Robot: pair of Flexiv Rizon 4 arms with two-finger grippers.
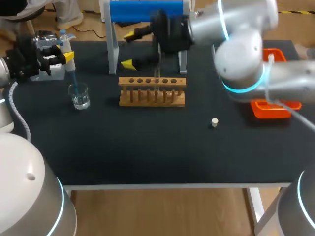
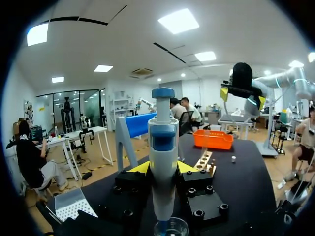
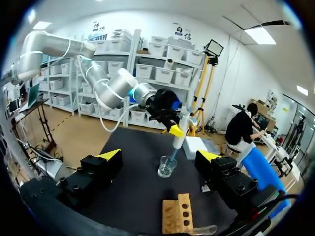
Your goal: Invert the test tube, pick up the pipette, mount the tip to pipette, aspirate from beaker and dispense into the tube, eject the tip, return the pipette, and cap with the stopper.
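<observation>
At the table's ten o'clock the left gripper (image 1: 66, 55) is clenched on the pipette (image 1: 72, 73), whose tip dips into the beaker (image 1: 78, 96), while the right gripper (image 1: 130, 49) hangs splayed wide, holding nothing, above the wooden rack (image 1: 152, 92), with the stopper (image 1: 214, 122) at the rack's four o'clock.

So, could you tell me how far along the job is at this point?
Done: pipette picked up, tip mounted. In hand: left gripper holds the pipette, tip in the beaker, apparently aspirating. Remaining: dispensing, ejecting, returning, capping; the stopper lies loose on the table.
</observation>
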